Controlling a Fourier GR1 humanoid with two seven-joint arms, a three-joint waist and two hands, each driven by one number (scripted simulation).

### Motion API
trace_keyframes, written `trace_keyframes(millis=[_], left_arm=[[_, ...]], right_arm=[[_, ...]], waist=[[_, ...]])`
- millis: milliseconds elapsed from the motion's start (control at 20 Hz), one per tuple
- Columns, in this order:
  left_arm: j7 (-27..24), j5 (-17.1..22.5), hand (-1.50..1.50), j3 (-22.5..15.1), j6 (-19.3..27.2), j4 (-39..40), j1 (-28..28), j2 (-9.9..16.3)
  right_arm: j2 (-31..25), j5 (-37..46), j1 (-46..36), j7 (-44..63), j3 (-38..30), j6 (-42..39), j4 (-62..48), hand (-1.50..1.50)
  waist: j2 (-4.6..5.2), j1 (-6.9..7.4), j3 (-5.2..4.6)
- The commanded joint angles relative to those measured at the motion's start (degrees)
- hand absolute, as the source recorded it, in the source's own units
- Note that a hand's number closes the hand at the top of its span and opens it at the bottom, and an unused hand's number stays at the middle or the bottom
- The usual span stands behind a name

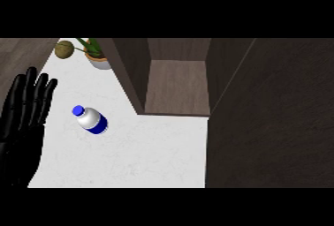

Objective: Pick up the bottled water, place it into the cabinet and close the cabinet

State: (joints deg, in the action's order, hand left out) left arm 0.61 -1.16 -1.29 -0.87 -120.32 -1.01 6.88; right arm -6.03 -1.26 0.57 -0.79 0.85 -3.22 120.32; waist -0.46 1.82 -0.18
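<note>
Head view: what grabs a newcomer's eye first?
Likely the left hand, black and open with straight fingers, resting at the left edge. Next, the bottled water with its blue cap and blue label, standing alone on the white counter just right of that hand. Behind it, the open cabinet shows a bare wooden shelf, with a potted plant to its left.

Only one view is given, taken from the robot's head and aimed steeply down onto the white bench, which fills the lower centre of the frame. The open cabinet is seen from above at the upper centre, its dark door taking up the right side, while a potted plant is caught at the upper left. The left robot hand is seen large along the left edge, close under the camera, and no second view is supplied for overlap.
</note>
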Motion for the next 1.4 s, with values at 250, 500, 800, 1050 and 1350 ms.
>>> trace_keyframes(millis=[250,500,800,1050,1350], left_arm=[[-2.36,1.02,-1.5,12.58,6.84,4.2,-2.44,-0.45],[9.89,4.47,-1.5,11.81,15.89,0.32,-0.81,-6.61],[19.78,4.16,-1.5,11.19,16.52,-13.5,4.96,-4.91],[23.11,6.84,-1.5,13.35,15.88,-18.77,7.63,-4.35],[30.66,2.16,-1.5,10.94,18.56,-22.88,6.25,-4.11]], right_arm=[[-0.41,-1.0,7.94,0.72,0.7,-2.24,8.15,-1.5],[0.88,-6.78,13.3,5.88,9.76,-6.75,12.67,-1.5],[3.7,0.91,17.04,9.55,18.79,-2.98,19.58,-1.5],[5.91,7.87,13.51,16.99,26.45,1.41,23.61,-1.5],[4.34,9.27,16.15,16.07,28.68,2.37,24.17,-1.5]], waist=[[0.34,-2.19,0.16],[0.21,-2.15,0.2],[0.27,-1.79,0.19],[0.28,-1.67,0.15],[0.33,-1.95,0.17]])
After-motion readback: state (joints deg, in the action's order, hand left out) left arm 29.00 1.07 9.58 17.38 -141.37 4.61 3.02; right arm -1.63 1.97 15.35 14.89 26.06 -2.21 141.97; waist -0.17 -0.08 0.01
